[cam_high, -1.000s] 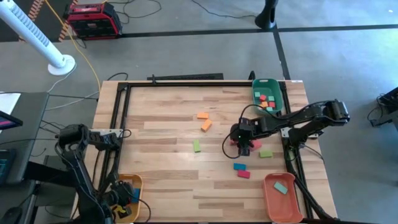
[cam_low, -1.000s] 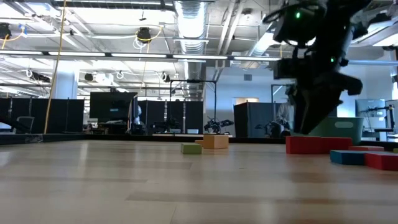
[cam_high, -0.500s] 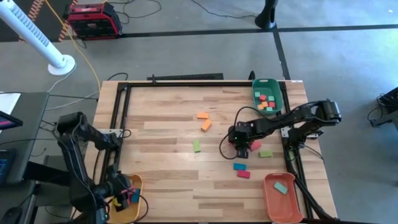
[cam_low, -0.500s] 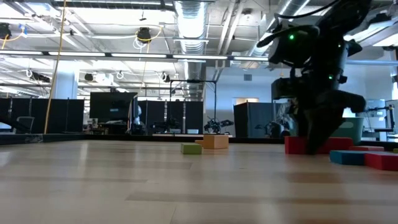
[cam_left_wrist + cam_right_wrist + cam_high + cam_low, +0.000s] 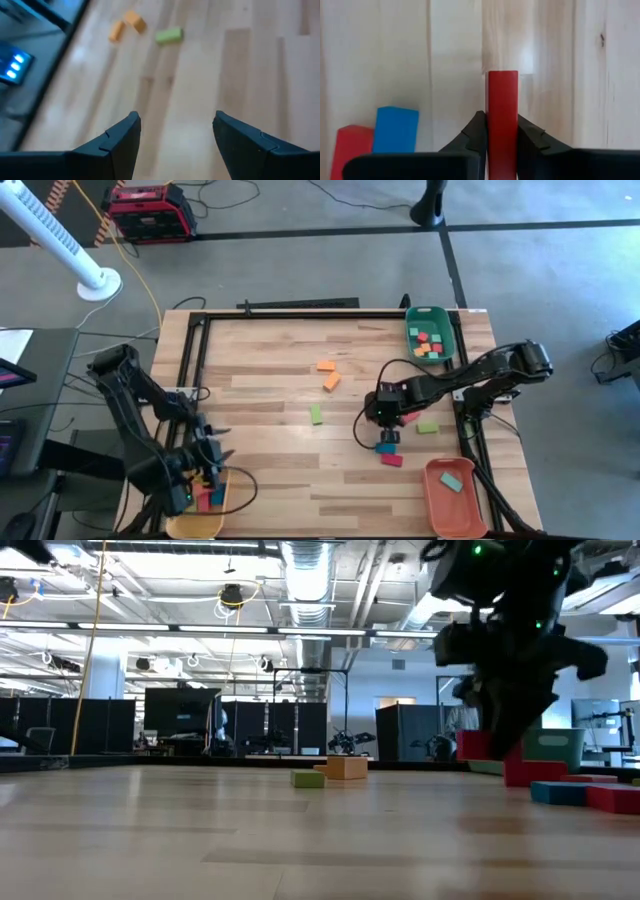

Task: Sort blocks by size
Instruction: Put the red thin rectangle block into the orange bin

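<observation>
My right gripper (image 5: pixel 386 420) is shut on a red bar block (image 5: pixel 501 100) right of the table's middle. Beside it on the wood lie a blue block (image 5: pixel 395 129) and a red one (image 5: pixel 352 142). Farther left lie two orange blocks (image 5: pixel 326 366) (image 5: pixel 331 382) and a green block (image 5: pixel 316 414). Another green block (image 5: pixel 428 426) lies to the right. My left gripper (image 5: pixel 210 455) hangs open above the far edge of the yellow tray (image 5: pixel 195 520), its fingers (image 5: pixel 122 137) empty. My right gripper pinches the red bar's two long sides (image 5: pixel 501 131) between its two fingers (image 5: pixel 476 134). The fingers come steeply from above and lie across the bar. In the low view the bar (image 5: pixel 535 773) is held up clear of the table.
A green tray (image 5: pixel 447 330) with several blocks stands at the far right. An orange tray (image 5: pixel 440 505) with a teal block stands at the near right. The yellow tray at the near left holds blocks too. Dark rails run along the table's edges.
My left gripper has risen out of the yellow tray and gone toward the table's far edge. My right gripper has come down over the red bar and taken hold. The bar lay flat before and now is lifted clear of the table.
</observation>
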Robot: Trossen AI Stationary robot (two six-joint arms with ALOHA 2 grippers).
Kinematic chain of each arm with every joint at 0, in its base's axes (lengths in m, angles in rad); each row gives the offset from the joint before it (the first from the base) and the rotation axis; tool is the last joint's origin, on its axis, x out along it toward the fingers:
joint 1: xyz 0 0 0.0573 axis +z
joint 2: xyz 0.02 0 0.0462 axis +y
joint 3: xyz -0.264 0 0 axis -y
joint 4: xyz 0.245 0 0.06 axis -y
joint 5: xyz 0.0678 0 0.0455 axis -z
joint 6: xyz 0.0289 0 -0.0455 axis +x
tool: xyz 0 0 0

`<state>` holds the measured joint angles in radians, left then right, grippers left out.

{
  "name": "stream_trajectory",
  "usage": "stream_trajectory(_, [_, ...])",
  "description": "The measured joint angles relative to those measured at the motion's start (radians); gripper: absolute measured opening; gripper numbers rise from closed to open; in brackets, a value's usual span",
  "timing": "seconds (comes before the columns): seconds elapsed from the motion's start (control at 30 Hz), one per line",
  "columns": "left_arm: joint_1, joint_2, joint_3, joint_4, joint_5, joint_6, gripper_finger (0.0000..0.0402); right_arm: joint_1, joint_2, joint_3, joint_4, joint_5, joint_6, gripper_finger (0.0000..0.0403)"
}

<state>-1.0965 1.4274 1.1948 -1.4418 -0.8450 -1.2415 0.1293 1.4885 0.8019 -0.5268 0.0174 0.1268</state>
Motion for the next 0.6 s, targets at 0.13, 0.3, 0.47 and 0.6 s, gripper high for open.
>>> stream_trajectory(0.13, [0.074, -0.019, 0.0, 0.0, -0.054, 0.138, 0.0238, 0.049, -0.004, 0.057, -0.059, 0.003, 0.043, 0.0086])
stream_trajectory(0.3, [0.173, -0.022, -0.004, 0.007, -0.095, 0.288, 0.0238, 0.126, -0.004, 0.12, -0.135, 0.006, 0.108, 0.0092])
stream_trajectory(0.47, [0.276, -0.021, -0.032, 0.075, -0.103, 0.447, 0.0238, 0.21, -0.005, 0.185, -0.22, 0.014, 0.193, 0.0092])
stream_trajectory(0.6, [0.358, -0.021, -0.081, 0.191, -0.104, 0.603, 0.0238, 0.282, -0.005, 0.23, -0.294, 0.025, 0.296, 0.0092])
